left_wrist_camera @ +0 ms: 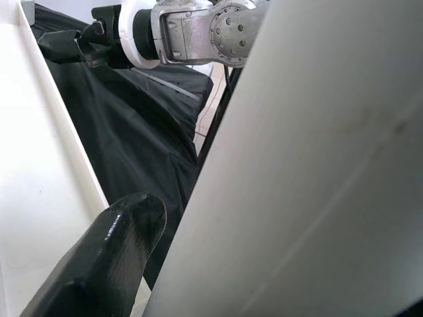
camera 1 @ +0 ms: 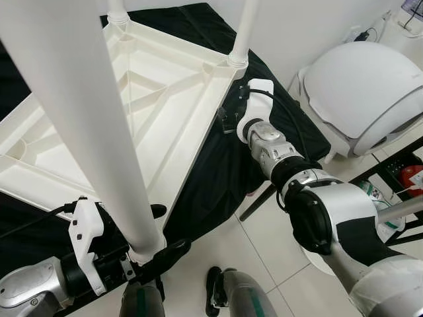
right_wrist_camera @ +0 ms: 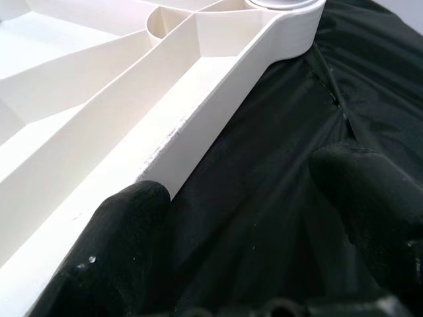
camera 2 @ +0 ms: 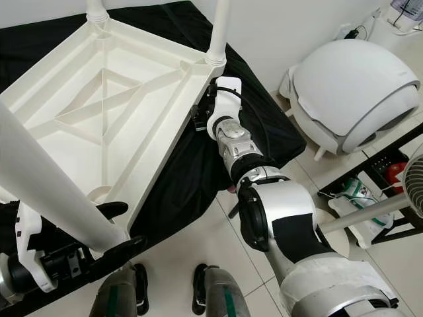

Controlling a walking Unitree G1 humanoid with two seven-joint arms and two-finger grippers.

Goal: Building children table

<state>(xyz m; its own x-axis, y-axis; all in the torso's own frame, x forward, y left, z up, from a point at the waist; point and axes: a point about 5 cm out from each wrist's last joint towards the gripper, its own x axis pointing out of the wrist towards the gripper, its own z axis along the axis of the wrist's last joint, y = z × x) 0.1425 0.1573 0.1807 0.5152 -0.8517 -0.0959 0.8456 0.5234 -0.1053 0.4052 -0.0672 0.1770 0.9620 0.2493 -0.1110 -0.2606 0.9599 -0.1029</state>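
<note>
Tabletop (camera 2: 99,112) upside-down (legs (camera 1: 79,125) skyward)

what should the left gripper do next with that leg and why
Probably press the white leg down into the corner socket of the upturned table top. The left gripper clasps the leg's base there, while the right gripper rests open at the right edge.

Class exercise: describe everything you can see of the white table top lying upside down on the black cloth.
The white table top looks like moulded plastic. It lies underside up on the black cloth, showing a raised rim and diagonal stiffening ribs that form triangles. Round sockets sit at its corners; white legs stand upright in the far ones. At the near corner, the left gripper has its jaws either side of another leg standing at the socket. The right gripper is at its right edge, jaws open, one finger beside the rim.
</note>
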